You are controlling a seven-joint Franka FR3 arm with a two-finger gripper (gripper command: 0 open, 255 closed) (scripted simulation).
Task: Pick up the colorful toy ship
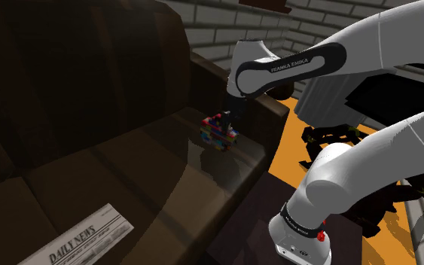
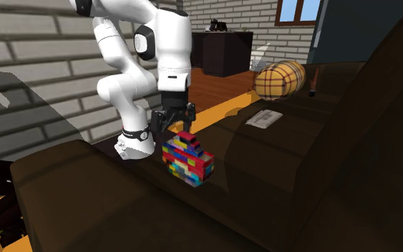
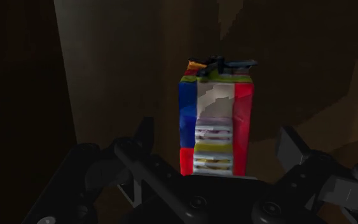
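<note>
Ship: the colorful brick-built toy ship [image 2: 187, 159] sits on the brown sofa [image 1: 67, 173], near the armrest at the robot's end.
Gripper: the black gripper [image 2: 172, 127] hangs just over the toy, fingers spread wide to either side, clasping nothing.
Elsewhere: a folded newspaper [image 1: 89, 241] lies on the seat, well apart from the toy.

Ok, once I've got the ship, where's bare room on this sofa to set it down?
Roomiest: the bare seat between the toy ship and the newspaper. Beyond the newspaper, a plaid cushion takes the far end. Crowded right at the ship, where the open fingers stand on either side of it, close to the armrest.
</note>
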